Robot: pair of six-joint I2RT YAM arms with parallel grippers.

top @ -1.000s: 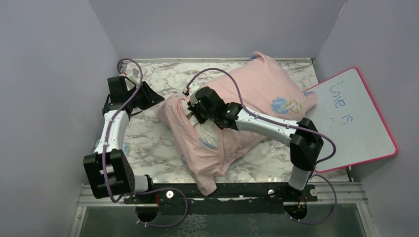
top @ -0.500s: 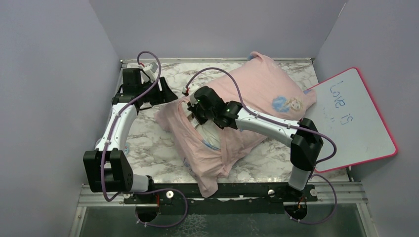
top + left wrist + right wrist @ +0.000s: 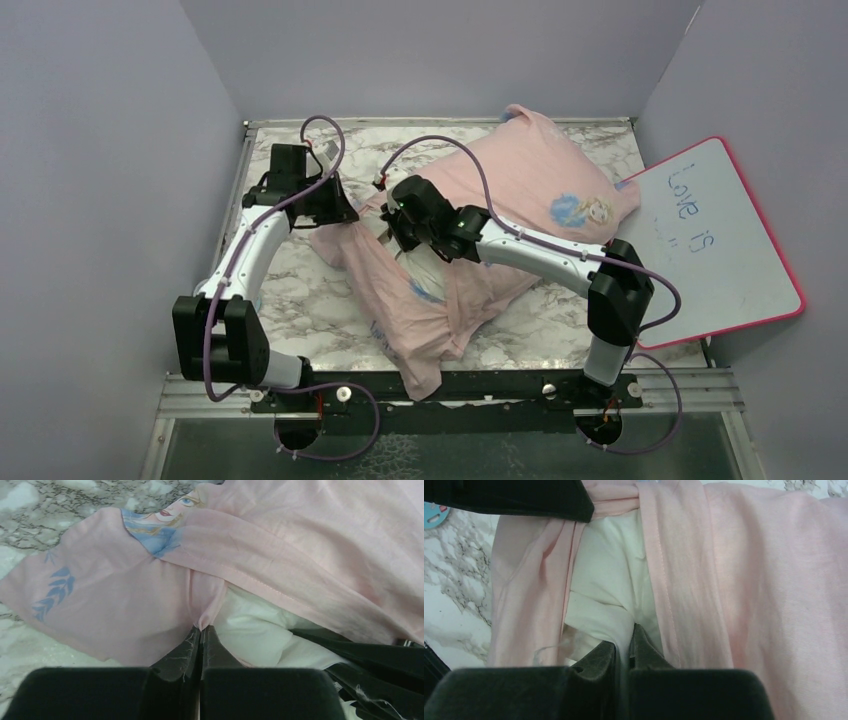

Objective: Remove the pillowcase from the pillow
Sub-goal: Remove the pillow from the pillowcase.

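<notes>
Pink thin pillowcase (image 3: 125,595) pinched by closed left end effector (image 3: 201,628) | right end effector (image 3: 624,637) clamps white pillow (image 3: 609,570)

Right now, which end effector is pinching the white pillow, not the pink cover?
The right end effector: it is shut on a fold of the white pillow in the opening. The left end effector is shut on the pink pillowcase.
</notes>
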